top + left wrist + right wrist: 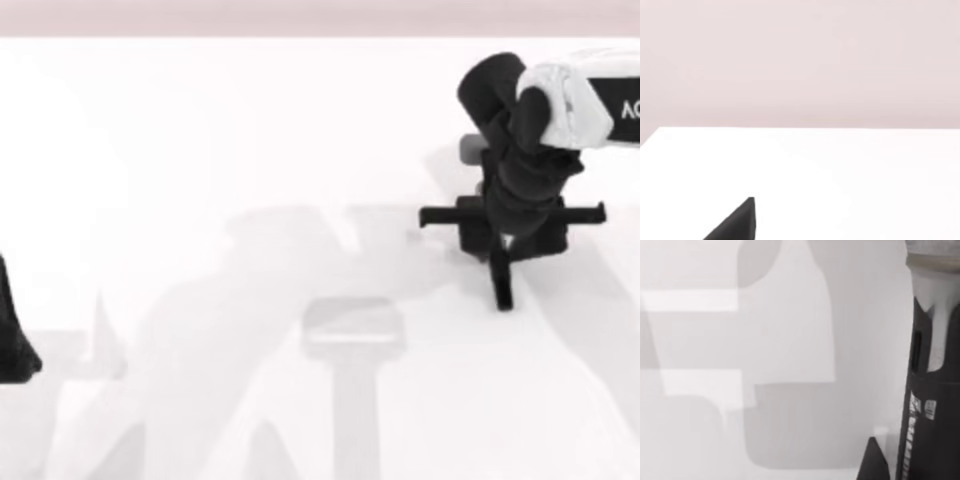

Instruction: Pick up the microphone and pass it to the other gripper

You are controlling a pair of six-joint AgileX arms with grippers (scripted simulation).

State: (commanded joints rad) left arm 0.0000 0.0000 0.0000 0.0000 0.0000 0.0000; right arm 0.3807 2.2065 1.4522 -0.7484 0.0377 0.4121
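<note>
One microphone (pixel 501 275) lay beneath the right gripper (pixel 508 235), its black handle jutting out toward the table's (pixel 250 130) near edge — light, stiff, slippery, best gripped mid-handle. Whether the fingers had closed, I couldn't tell. The left gripper (pixel 15 345) sat parked far left.

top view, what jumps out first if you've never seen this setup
The right arm's black gripper stands over the slim black-handled microphone with a grey mesh head at the white table's right side. The left arm's black gripper sits parked at the left edge.
</note>
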